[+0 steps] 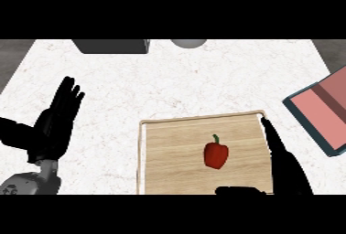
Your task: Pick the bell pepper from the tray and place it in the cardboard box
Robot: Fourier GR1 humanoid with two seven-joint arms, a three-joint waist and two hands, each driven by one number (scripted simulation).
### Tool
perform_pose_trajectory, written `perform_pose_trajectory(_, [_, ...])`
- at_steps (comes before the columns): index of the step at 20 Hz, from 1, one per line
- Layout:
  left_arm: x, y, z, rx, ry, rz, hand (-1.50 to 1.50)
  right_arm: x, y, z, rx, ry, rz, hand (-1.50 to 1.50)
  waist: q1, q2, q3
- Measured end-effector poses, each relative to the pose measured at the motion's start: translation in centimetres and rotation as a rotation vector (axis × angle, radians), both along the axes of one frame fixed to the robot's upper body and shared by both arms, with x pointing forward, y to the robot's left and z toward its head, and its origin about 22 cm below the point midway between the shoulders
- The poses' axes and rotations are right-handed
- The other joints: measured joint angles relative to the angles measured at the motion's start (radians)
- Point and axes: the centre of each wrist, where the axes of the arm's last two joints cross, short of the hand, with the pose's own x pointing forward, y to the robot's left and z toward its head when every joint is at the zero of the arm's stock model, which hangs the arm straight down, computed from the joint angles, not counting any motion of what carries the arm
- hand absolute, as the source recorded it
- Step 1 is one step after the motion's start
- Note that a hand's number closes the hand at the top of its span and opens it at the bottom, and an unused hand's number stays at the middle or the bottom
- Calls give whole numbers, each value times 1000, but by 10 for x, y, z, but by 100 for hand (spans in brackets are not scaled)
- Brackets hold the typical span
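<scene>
White speckled desk (175, 77) all round, with the wooden tray (169, 151) sitting at the near side. The bell pepper (216, 155) lies flat near the middle of that tray, red, green stem pointing away from the robot. I'd guess it's light, stiff-skinned and a bit slick, so wrap round the fat body, not the stem. The right hand (280, 155) is along the tray's right rim, fingers straight and open, thumb poking in over the near edge, holding nothing. The left hand (57, 119) is well left of the tray, open, fingers up, just resting. The box (324, 114), reddish inside with a teal wall, sits right of the tray and runs off view. The tray's low raised rim looks like the only thing to lift over, with bare desk between. 2 grey things sit far beyond the tray, out of the way.
</scene>
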Motion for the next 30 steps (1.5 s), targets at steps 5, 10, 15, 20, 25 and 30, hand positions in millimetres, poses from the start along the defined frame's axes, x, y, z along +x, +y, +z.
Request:
perform_pose_trajectory(5, [-3, -2, -4, 1, -5, 2, 0, 14, 11, -11, -10, 14, -25, -150, -2, 0, 0])
perform_pose_trajectory(10, [3, 6, -3, -2, -3, 3, 0, 18, 21, -16, -26, 17, -38, -150, -5, 0, 0])
perform_pose_trajectory(15, [-3, 5, 2, -5, -3, 9, 0, 17, 24, -22, -12, 36, -47, -150, -5, -1, 1])
perform_pose_trajectory(20, [-2, 1, 3, -1, 4, 4, 0, 18, 30, -35, -25, 71, -43, -150, -6, -1, 1])
perform_pose_trajectory(25, [0, 0, -3, 1, 2, 10, 0, 28, 32, -45, -58, 93, -56, -150, -6, 0, 1])
perform_pose_trajectory(30, [-2, -2, -6, 4, 1, 7, 0, 33, 30, -47, -59, 105, -62, -150, -5, -1, 1])
